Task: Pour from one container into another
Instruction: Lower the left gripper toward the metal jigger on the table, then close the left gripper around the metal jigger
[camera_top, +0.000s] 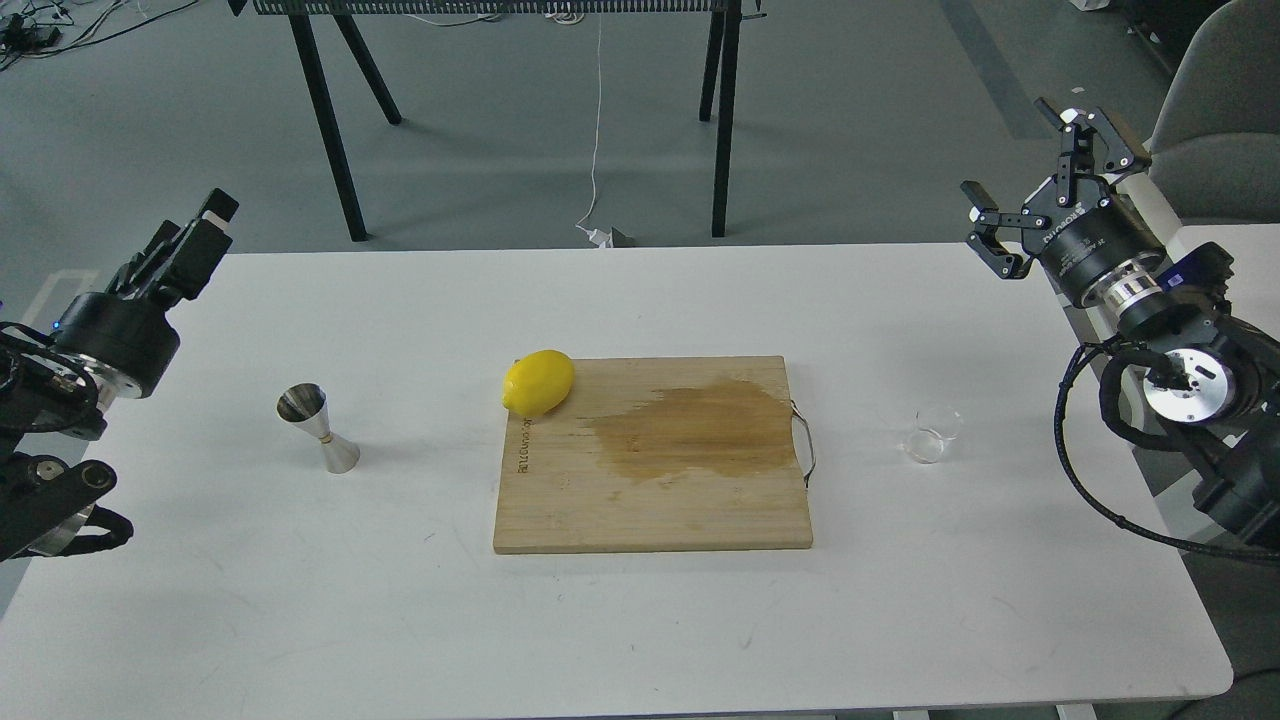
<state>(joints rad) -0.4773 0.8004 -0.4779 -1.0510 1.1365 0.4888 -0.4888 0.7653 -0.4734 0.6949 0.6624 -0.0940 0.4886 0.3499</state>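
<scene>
A small clear glass cup (932, 433) stands upright on the white table (620, 620), right of the cutting board. A shiny steel hourglass jigger (318, 428) stands upright on the left side of the table. My right gripper (1050, 165) hovers open above the table's back right corner, well behind the cup, with nothing between its fingers. My left gripper (190, 245) is at the table's left edge, behind and left of the jigger. It is seen side-on, so its two fingers cannot be told apart.
A wooden cutting board (655, 455) with a dark wet stain lies mid-table, a metal handle on its right edge. A yellow lemon (538, 382) rests on its back left corner. Black table legs and a grey chair (1215, 110) stand beyond the table.
</scene>
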